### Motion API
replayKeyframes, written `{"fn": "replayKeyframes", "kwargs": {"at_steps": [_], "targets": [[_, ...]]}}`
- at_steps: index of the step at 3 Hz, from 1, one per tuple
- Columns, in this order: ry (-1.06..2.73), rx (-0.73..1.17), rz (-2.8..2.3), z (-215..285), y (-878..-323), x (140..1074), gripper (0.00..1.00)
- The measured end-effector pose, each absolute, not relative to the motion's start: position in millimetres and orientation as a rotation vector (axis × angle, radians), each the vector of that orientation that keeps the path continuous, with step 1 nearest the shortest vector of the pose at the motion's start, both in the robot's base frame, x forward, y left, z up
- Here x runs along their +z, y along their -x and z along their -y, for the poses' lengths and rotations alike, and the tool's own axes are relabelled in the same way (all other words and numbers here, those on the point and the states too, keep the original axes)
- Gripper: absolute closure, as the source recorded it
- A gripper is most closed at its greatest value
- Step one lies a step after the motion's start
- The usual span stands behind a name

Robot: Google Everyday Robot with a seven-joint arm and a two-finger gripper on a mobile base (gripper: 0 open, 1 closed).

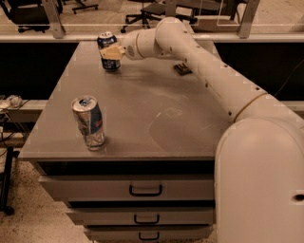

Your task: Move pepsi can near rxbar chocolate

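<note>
The pepsi can [107, 43], dark blue with a silver top, stands upright at the far left of the grey table [142, 109]. My gripper [112, 52] reaches in from the right, and its tan fingers [114, 51] are closed around the can's middle. The can's base is at or just above the table top. The rxbar chocolate [183, 69], a flat dark bar, lies at the far right of the table, partly behind my white arm [199, 61], well to the right of the can.
A larger dented silver can [89, 122] with blue and red stands near the table's front left corner. The table has drawers [145, 190] below its front edge. Office chairs [152, 10] stand on the floor behind the table.
</note>
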State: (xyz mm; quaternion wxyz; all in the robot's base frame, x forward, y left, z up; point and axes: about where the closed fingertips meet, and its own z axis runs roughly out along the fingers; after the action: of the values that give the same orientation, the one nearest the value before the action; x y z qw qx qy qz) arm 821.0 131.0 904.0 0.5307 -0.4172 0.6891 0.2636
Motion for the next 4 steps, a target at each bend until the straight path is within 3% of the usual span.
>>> {"fn": "replayKeyframes", "kwargs": {"at_steps": [1,4], "targets": [[0.932,0.567,-1.636,-98,-826,919,1.0],[0.765,0.168,-1.631,59,-856,955,1.0]]}}
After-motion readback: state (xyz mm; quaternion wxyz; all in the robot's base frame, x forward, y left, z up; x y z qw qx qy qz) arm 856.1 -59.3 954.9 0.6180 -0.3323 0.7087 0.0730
